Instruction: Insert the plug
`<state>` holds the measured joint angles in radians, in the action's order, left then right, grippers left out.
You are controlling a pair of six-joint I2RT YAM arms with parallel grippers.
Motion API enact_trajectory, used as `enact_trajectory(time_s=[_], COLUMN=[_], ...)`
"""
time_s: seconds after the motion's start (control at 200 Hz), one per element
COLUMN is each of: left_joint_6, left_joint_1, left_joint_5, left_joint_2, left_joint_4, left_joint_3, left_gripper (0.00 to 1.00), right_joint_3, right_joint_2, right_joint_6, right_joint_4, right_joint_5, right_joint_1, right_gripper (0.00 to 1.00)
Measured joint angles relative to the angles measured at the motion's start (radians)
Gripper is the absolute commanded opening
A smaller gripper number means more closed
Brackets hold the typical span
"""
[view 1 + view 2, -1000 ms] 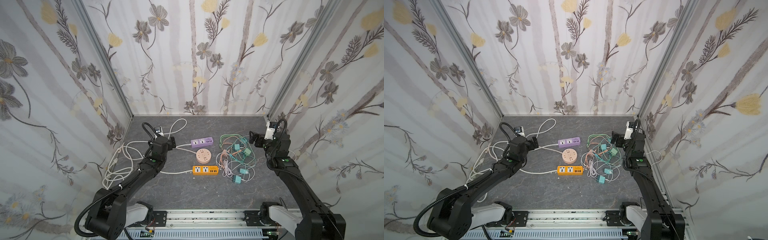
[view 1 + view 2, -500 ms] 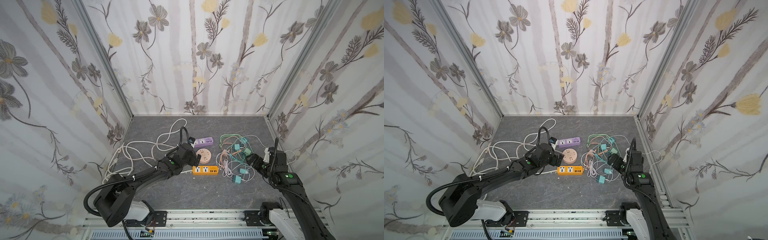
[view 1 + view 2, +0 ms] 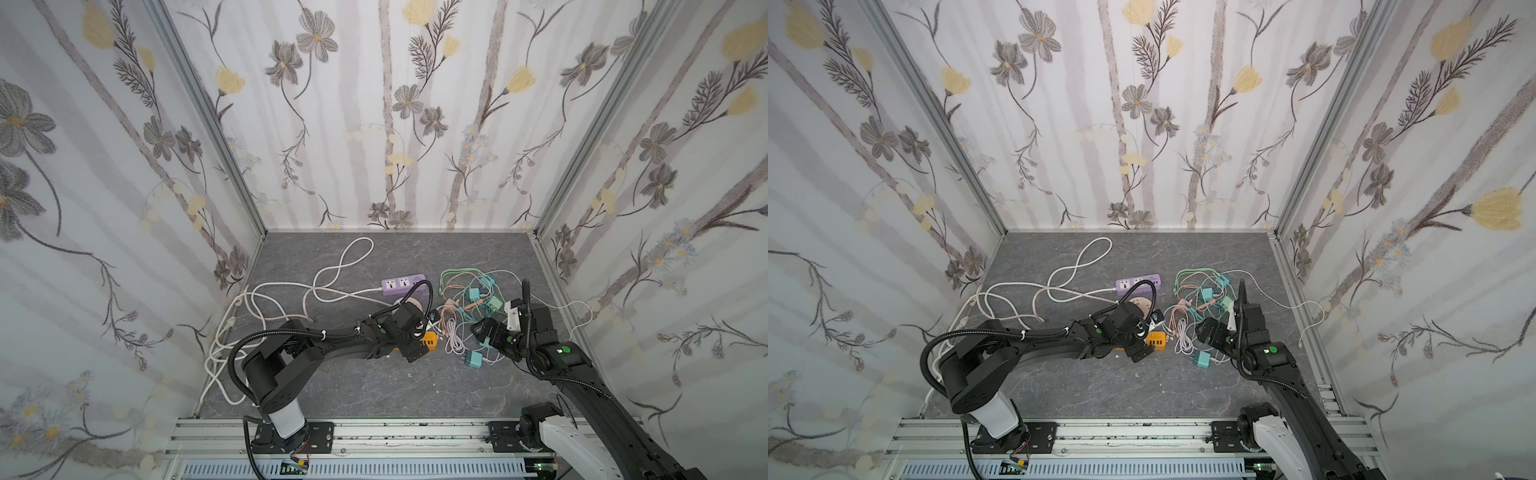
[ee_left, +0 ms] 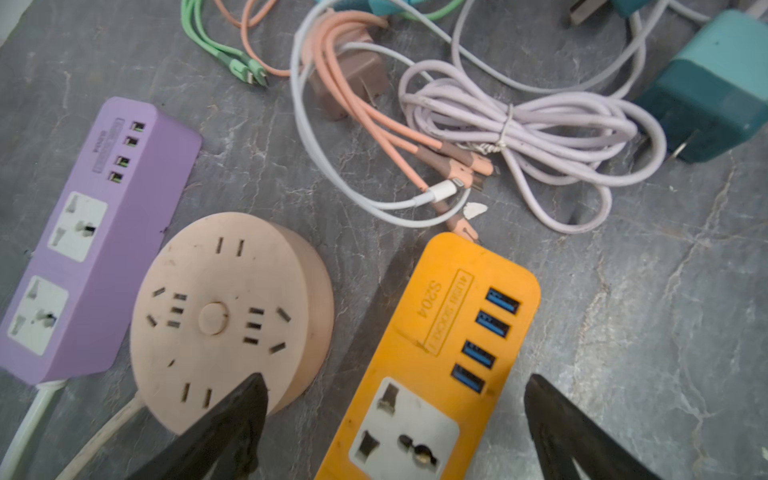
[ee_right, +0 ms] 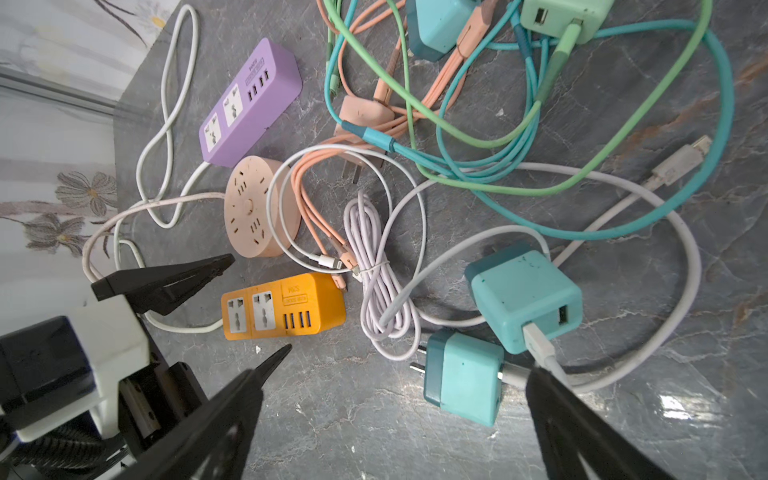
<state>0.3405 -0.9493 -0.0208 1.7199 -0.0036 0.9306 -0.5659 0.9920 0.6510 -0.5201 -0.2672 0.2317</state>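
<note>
left tool [image 4: 397, 384]: its two black fingers are standing well apart and gripping nothing. In the left wrist view they are straddling the socket end of the orange power strip [image 4: 436, 353]; I cannot tell whether they are touching it.
right tool [image 5: 411, 361]: its jaws are gaping wide and carrying nothing. It is hovering over the small teal plug [image 5: 461, 378], with no contact showing.
plug: the small teal plug is lying on its side on the grey desk [image 3: 374, 386], lower right of centre in both top views. It is lying apart from the orange power strip, with the lilac cable bundle [image 5: 363, 232] between them.
hidden from above: in both top views the left arm's wrist is covering most of the orange power strip, leaving one end showing. It is also hiding half of the round pink socket [image 4: 228, 316]. Both tools' fingers are blending into the dark arms, so their spread is hard to make out there.
only in wrist views: the strip's blue USB ports are showing, and a larger teal charger [image 5: 525, 295] is sitting with a white cable [image 5: 536, 338] plugged in.
cut off: the left wrist view is cropping the orange power strip to one socket, while the right wrist view is showing two. The right wrist view is catching both of the left tool's fingers.
beside: the purple power strip [image 4: 95, 241] is lying just beside the round pink socket.
</note>
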Motion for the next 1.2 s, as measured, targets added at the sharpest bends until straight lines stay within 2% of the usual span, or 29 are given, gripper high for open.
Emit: enact_trajectory(time_s=[0.39,0.58,0.795,0.894,1.014,1.199], left_joint_6=[0.067,0.050,-0.032,-0.071,-0.106,-0.124], left_joint_1=[-0.028,-0.029,-0.029,-0.029,-0.029,0.036], left_joint_5=[0.024,0.024,0.023,0.021,0.014,0.002], left_joint_2=[0.130,0.097,0.023,-0.028,-0.113,-0.161], left_joint_4=[-0.044,-0.061,-0.067,-0.063,-0.077,-0.053], left_joint_3=[0.113,0.067,-0.020,-0.069,-0.113,-0.060], left_gripper=[0.83,0.75,0.72,0.73,0.84,0.91], right_joint_3=[0.024,0.023,0.016,0.008,-0.005,-0.012], right_joint_2=[0.021,0.055,0.113,0.138,0.157,0.149], right_joint_6=[-0.017,-0.024,-0.023,-0.019,-0.019,-0.012], right_joint_4=[0.032,0.031,0.040,0.040,0.040,0.047], right_joint_5=[-0.035,-0.051,-0.051,-0.050,-0.047,-0.019], right_joint_1=[0.034,0.058,0.100,0.117,0.127,0.127], right_gripper=[0.99,0.99,0.99,0.99,0.99,0.99])
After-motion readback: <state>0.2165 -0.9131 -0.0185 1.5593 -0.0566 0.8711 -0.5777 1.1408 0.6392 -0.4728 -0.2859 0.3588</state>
